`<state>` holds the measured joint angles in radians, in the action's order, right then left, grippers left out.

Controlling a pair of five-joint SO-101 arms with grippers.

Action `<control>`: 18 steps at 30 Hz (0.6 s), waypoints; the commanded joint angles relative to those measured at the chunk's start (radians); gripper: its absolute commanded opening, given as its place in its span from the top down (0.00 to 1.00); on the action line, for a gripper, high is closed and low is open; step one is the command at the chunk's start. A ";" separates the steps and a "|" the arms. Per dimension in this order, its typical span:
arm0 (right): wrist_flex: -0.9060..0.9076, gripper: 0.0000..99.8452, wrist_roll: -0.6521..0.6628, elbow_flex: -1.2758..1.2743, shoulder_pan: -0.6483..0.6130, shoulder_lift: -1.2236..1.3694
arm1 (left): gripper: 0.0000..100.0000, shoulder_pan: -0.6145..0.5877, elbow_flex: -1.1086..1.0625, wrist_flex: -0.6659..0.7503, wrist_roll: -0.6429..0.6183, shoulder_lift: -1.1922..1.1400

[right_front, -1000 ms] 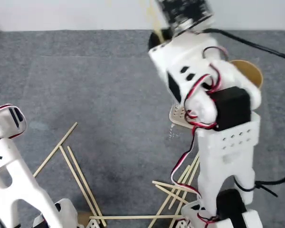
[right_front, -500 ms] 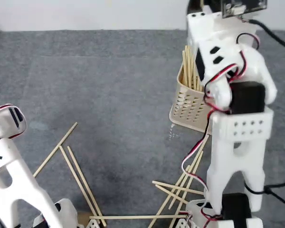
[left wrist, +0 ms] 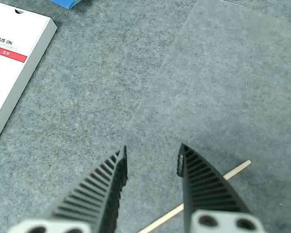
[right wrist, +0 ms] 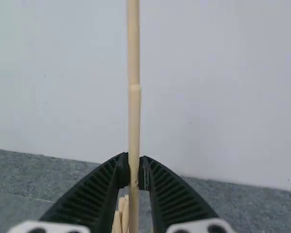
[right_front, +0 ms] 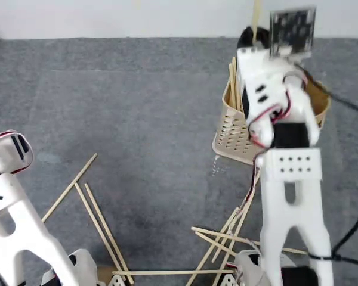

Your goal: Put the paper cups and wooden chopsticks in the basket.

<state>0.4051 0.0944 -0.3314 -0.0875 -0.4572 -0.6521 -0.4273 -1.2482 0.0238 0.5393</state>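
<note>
My right gripper is shut on a wooden chopstick that stands upright against the white wall. In the high view this gripper hovers over the cream perforated basket, with the held chopstick rising past it. Several chopsticks stand in the basket, and a brown paper cup shows behind the arm. Loose chopsticks lie on the grey mat at the left and near the right arm's base. My left gripper is open above the mat, with one chopstick lying beside a finger.
A white box lies on the mat in the left wrist view. The left arm stands at the lower left of the high view. The right arm's white body hides part of the basket.
The right arm has swung to the right, from beside the basket to over it, carrying the chopstick, which now points straight up. The left arm has kept still.
</note>
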 commanded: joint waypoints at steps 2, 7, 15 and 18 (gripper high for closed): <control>-0.139 0.99 0.017 -0.226 0.008 -0.124 | 0.83 0.002 -0.004 0.021 0.005 0.017; -0.143 0.99 0.012 -0.308 0.015 -0.125 | 0.83 0.002 -0.004 0.020 0.005 0.017; 0.028 0.85 0.012 -0.258 0.008 -0.170 | 0.83 0.002 -0.004 0.015 0.005 0.017; 0.165 0.86 0.012 -0.155 0.004 -0.202 | 0.83 0.002 -0.004 0.015 0.006 0.017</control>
<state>0.4572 0.1005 -0.6229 -0.0875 -0.5907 -0.6521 -0.4381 -1.2482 0.0238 0.5393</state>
